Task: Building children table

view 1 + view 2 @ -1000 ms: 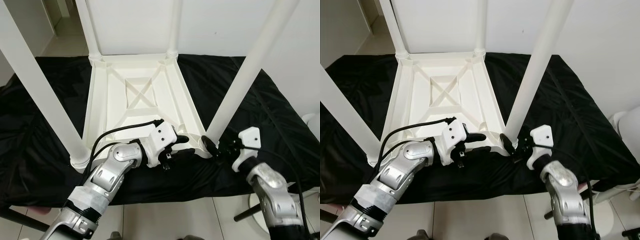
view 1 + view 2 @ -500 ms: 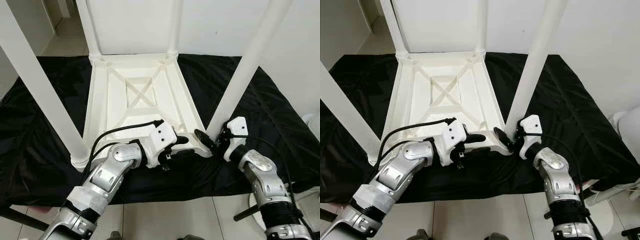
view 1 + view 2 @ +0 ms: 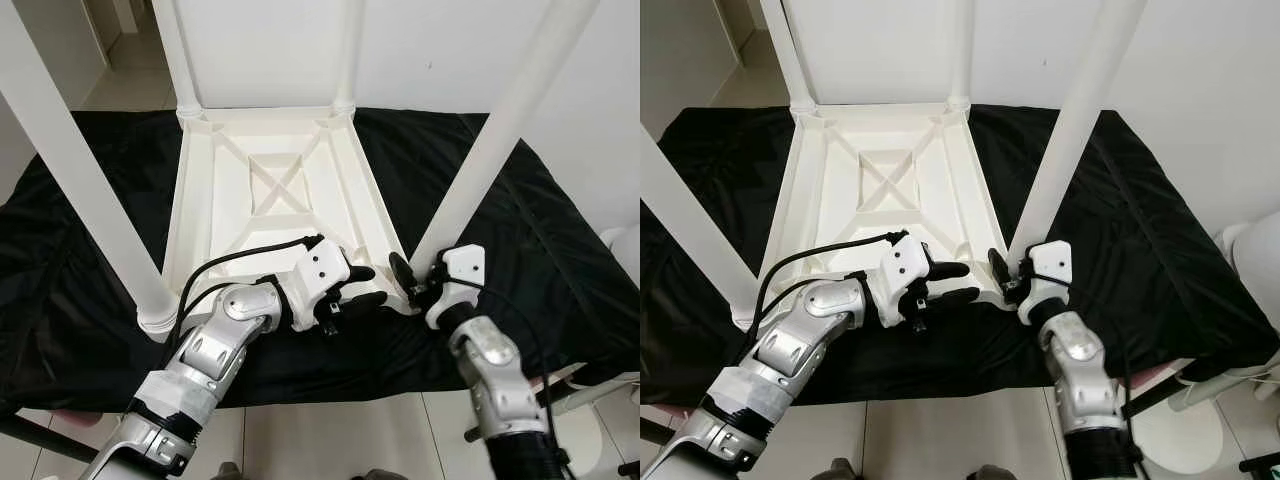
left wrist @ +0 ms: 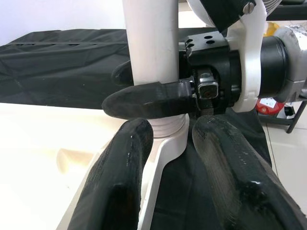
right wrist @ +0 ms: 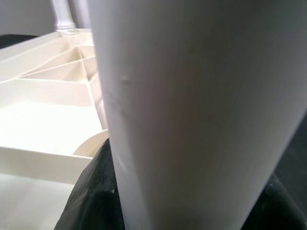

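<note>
A white children's table (image 3: 270,190) lies upside down on a black cloth (image 3: 560,230), its legs pointing up. My right gripper (image 3: 410,278) is at the base of the near right leg (image 3: 490,150). One black finger (image 4: 144,103) lies across the leg's front, the other sits behind it, and they are shut on the leg. My left gripper (image 3: 362,286) is at the near rim beside that corner. It is open, and its fingers (image 4: 120,182) straddle the rim without pinching it.
The near left leg (image 3: 80,170) stands tall at my left, and two far legs (image 3: 175,50) rise by the white wall. A white rounded object (image 3: 1260,260) stands off the cloth's right end. Tiled floor (image 3: 330,440) lies below the cloth's near edge.
My right gripper has moved left from beside the near right leg, and its fingers now clasp the leg's base. The left gripper has stayed at the rim.
</note>
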Motion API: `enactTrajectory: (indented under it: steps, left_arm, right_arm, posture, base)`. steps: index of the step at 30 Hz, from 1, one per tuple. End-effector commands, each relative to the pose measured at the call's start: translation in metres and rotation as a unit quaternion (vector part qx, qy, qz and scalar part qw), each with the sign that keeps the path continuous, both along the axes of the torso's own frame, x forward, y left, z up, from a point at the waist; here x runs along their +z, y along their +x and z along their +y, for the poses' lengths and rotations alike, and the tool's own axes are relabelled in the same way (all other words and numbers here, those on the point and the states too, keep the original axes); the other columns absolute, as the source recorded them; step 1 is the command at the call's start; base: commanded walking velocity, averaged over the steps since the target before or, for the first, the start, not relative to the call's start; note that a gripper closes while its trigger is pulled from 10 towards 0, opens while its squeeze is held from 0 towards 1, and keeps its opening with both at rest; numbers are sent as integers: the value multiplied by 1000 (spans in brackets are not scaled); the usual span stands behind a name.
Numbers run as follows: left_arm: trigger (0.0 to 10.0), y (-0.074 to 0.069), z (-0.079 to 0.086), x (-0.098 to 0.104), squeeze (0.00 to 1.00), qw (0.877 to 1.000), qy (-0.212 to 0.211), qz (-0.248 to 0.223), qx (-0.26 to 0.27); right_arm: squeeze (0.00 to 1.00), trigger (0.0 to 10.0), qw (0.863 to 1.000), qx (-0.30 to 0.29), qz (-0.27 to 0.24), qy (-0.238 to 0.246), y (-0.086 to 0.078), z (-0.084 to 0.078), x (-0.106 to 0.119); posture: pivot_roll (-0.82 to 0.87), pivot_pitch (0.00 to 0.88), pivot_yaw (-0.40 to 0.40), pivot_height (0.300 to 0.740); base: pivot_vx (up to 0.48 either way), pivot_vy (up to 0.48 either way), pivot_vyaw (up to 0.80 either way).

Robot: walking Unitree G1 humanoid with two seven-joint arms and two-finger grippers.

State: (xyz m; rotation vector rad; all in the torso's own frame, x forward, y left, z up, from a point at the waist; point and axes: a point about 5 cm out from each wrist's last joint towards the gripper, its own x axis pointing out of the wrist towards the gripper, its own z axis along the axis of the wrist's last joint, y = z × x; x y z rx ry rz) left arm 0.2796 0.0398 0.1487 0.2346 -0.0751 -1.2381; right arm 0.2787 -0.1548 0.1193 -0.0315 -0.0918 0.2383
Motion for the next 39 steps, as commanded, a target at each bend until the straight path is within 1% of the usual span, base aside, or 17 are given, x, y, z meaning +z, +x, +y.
enactTrajectory:
  steps: [1, 2, 3, 6, 8, 9, 10, 11, 14, 18, 19, 25, 29, 34, 35, 37, 39]
  left_arm:
    - [10000, 1, -2, 0, 0, 1000, 0, 0, 1]
    - [10000, 1, -2, 0, 0, 1000, 0, 0, 1]
    - [10000, 1, -3, 0, 0, 1000, 0, 0, -2]
    - [10000, 1, -5, 0, 0, 1000, -2, 2, -6]
    - [10000, 1, -5, 0, 0, 1000, -2, 2, -9]
    - [10000, 0, -6, 0, 0, 1000, -2, 2, -12]
    - [10000, 0, -6, 0, 0, 1000, -2, 2, -12]
    - [10000, 0, -6, 0, 0, 1000, -2, 1, -13]
    - [10000, 0, -6, -1, 0, 1000, -2, 5, -13]
    - [10000, 0, -6, -1, 0, 1000, -1, 5, -12]
    - [10000, 1, -3, 0, 0, 1000, -2, -2, -2]
    - [10000, 9, 7, 7, 0, 999, -33, 1, 39]
    - [10000, 20, 22, 12, 0, 993, -65, 8, 102]
    - [10000, 23, 28, 16, 0, 989, -81, 14, 127]
    - [10000, 23, 29, 15, 0, 988, -81, 13, 134]
    - [10000, 23, 30, 15, 0, 987, -81, 12, 138]
    - [10000, 28, 34, 16, 0, 977, -91, -14, 193]
  right_arm:
    - [0, 0, 998, -52, 13, 15, -4, 5, -4]
    - [0, 0, 998, -52, 13, 15, -4, 5, -4]
    - [0, 0, 996, -85, 14, 21, -7, 11, -4]
    - [0, 0, 991, -128, 16, 21, -10, 21, -6]
    - [0, 0, 990, -139, 16, 21, -11, 26, -6]
    - [0, 1529, 989, -148, 18, 22, -12, 31, -6]
    - [0, 1529, 989, -148, 18, 22, -12, 31, -6]
    - [0, 10000, 989, -144, 14, 16, -13, 38, -5]
    - [0, 10000, 992, -125, 11, 30, -15, 45, -2]
    - [0, 10000, 992, -126, 7, 32, -16, 43, -1]
    - [1000, 10000, 990, -133, 1, 42, -20, 35, 0]
    - [1000, 10000, 988, -150, -8, 39, -27, 27, 3]
    - [1000, 10000, 987, -156, -34, 37, -37, 24, 11]
    - [1000, 10000, 985, -164, -42, 26, -40, 22, 16]
    - [0, 10000, 985, -162, -46, 22, -40, 23, 20]
    - [0, 10000, 986, -161, -50, 20, -39, 24, 22]
    - [0, 10000, 985, -159, -60, 15, -36, 25, 31]
  posture:
    - [-40, 0, -9, 740]
    - [-40, 0, -9, 740]
    - [-44, 0, -6, 740]
    - [-46, 0, -1, 740]
    - [-46, 0, -1, 740]
    - [-46, 0, 0, 740]
    - [-46, 0, 0, 740]
    - [-48, 0, 4, 740]
    - [-52, 0, 6, 740]
    - [-52, 0, 6, 740]
    - [-49, 0, 7, 740]
    - [-50, 0, 12, 740]
    - [-44, 0, 5, 740]
    - [-44, 0, 6, 740]
    - [-46, 0, 8, 740]
    - [-46, 0, 8, 740]
    - [-48, 0, 10, 740]
  base:
    - [0, 0, 0]
    - [0, 0, 0]
    - [0, 0, 0]
    - [0, 0, 0]
    - [0, 0, 0]
    - [0, 0, 0]
    - [0, 0, 0]
    - [0, 0, 0]
    - [0, 0, 0]
    - [0, 0, 0]
    - [0, 0, 0]
    - [0, 0, 0]
    - [0, 0, 0]
    - [0, 0, 0]
    - [0, 0, 0]
    - [0, 0, 0]
    - [0, 0, 0]
